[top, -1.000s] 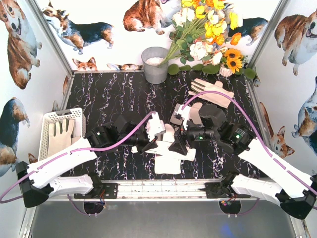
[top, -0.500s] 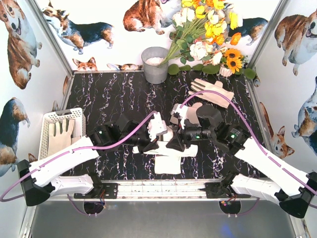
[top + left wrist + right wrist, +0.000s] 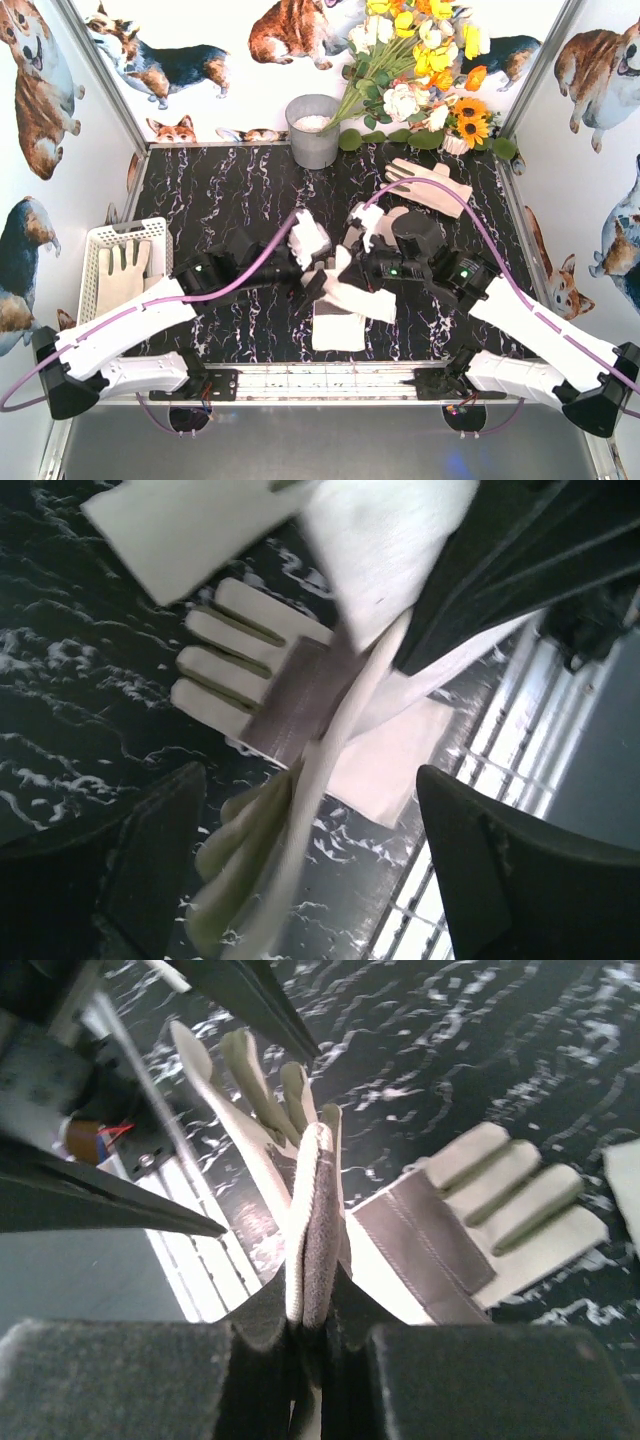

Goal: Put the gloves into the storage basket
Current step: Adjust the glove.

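Here we see the right pincer point(image 3: 308, 1305) clamped on one of the gloves point(image 3: 312, 1210), pinching it edge-on so that its grey patch shows along the fold and its fingers trail loose beyond the grip. Our left pincer point(image 3: 310, 775) stands spread wide around that same hanging glove, one finger point(image 3: 130, 870) on each side (we cannot make out any contact between the pads and the fabric). Both pincers meet over the middle of the counter point(image 3: 220, 200), just above a second glove point(image 3: 470, 1230) that lies flat with its grey patch up and its cuff toward the near edge. A third glove point(image 3: 430, 185) rests well behind them, near the back right corner beside the flowers point(image 3: 420, 60), and a fourth glove point(image 3: 393, 222) shows only partly from under the right arm. The storage basket point(image 3: 100, 240) sits at the far left edge of the counter, well apart from the held glove, and we see a fifth glove point(image 3: 122, 270) already lying inside it. A grey bucket point(image 3: 313, 130) stands by the back wall.
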You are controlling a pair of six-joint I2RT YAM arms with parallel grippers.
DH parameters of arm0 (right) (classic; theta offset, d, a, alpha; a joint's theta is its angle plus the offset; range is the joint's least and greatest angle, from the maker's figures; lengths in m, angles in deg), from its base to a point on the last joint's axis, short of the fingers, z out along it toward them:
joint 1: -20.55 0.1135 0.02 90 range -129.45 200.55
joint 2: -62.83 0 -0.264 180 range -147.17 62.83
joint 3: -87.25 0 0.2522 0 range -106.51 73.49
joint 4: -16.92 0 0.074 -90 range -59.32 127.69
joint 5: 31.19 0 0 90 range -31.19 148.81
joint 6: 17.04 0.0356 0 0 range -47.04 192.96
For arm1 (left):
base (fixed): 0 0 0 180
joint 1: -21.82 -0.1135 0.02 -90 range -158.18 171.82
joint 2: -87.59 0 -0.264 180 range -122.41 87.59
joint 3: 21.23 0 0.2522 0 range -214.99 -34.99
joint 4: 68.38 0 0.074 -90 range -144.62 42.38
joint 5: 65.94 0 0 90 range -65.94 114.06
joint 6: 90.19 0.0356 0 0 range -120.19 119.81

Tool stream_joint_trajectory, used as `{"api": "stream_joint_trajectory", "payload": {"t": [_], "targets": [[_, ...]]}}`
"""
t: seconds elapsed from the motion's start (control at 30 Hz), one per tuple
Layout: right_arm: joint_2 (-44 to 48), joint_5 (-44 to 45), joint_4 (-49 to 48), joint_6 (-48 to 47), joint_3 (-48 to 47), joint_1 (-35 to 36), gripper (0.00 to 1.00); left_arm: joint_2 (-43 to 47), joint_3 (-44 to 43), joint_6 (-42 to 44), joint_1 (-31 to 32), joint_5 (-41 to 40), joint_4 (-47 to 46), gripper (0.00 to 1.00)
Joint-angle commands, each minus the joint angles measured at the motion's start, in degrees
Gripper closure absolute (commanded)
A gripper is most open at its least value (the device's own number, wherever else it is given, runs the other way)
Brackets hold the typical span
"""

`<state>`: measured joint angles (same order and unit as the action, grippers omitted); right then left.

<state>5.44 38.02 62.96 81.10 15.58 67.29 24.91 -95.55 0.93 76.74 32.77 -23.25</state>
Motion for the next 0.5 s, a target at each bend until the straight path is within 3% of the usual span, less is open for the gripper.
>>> {"api": "stream_joint_trajectory", "payload": {"t": [0.0,0.1,0.27,0.37,0.47], "targets": [[2.7,13.6,-5.8,6.7,2.6,-1.6,1.00,3.4,2.7,-7.0,-2.3,-9.5,-9.0,0.12],[2.9,15.4,-6.6,13.0,4.2,-5.7,1.00,5.4,5.3,-13.0,-5.4,-11.4,-14.3,0.02],[5.3,13.2,-13.3,21.5,8.9,-12.3,1.00,7.6,11.4,-27.2,-12.7,-8.5,-24.0,0.01],[8.1,13.9,-18.8,24.5,10.3,-12.5,1.00,9.2,16.6,-33.7,-13.7,-7.8,-32.1,0.01],[10.5,13.5,-23.1,27.3,10.2,-12.5,1.00,11.0,20.6,-37.5,-13.7,-9.3,-34.4,0.00]]}}
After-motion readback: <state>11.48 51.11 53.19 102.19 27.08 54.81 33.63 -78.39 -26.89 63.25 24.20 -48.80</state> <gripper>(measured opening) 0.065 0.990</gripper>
